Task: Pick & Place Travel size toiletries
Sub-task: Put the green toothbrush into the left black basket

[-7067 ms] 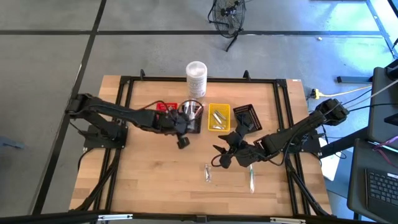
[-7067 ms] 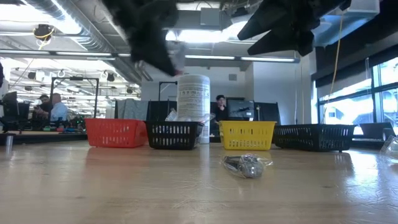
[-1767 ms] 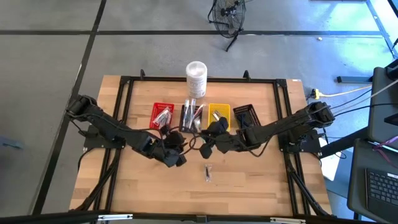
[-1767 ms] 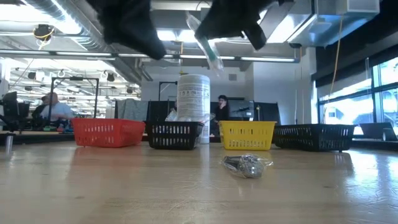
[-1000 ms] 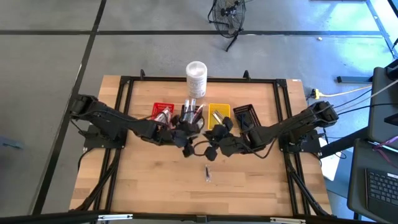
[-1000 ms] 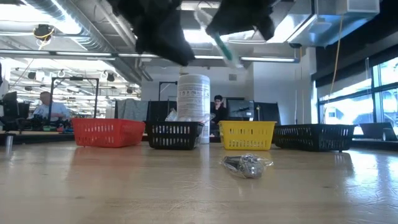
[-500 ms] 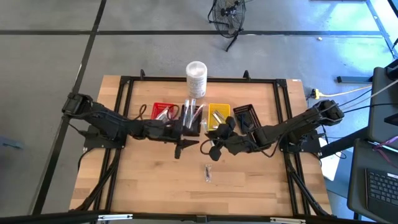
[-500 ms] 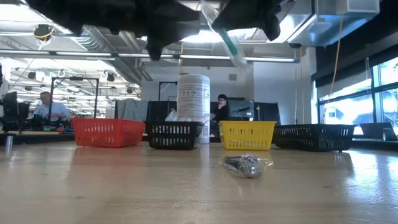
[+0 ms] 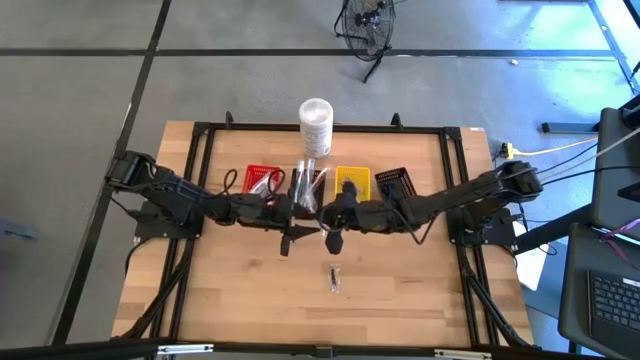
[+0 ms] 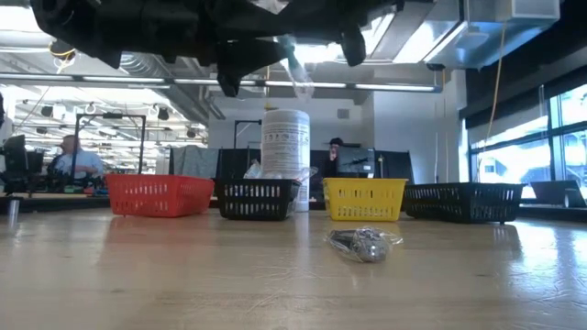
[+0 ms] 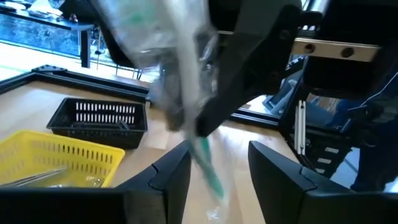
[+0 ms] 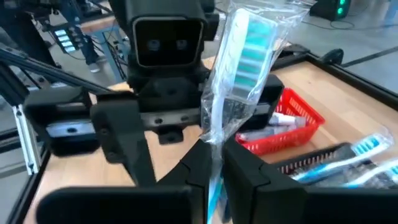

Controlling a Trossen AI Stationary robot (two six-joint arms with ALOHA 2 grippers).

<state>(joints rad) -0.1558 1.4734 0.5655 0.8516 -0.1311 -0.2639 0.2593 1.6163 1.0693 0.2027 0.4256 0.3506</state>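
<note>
Mid-table, the 2 arms meet nose to nose in front of the basket row. The right gripper (image 12: 214, 165) has its fingers pinched tight on a wrapped toothbrush (image 12: 239, 68), teal bristles up inside clear plastic, held off the table. Facing it, the left gripper (image 11: 214, 171) stands partly open with nothing between its fingers, the toothbrush (image 11: 186, 118) hanging just ahead of them. Looks like a hand-over, or a drop into the black basket (image 9: 308, 190), is shaping up.

Progress? Well underway, by the look of it. The red basket (image 12: 283, 124) already holds small tubes, the black one beside it holds more wrapped toothbrushes, and the yellow basket (image 9: 351, 183) has slim pieces in it. Left to do: this toothbrush, plus 1 silvery packet (image 9: 334, 277) lying alone on the table (image 9: 230, 290).

The high view maps the layout; only the wrist views show the grip itself. The low view shows the silvery packet (image 10: 364, 244) crumpled on the wood.
</note>
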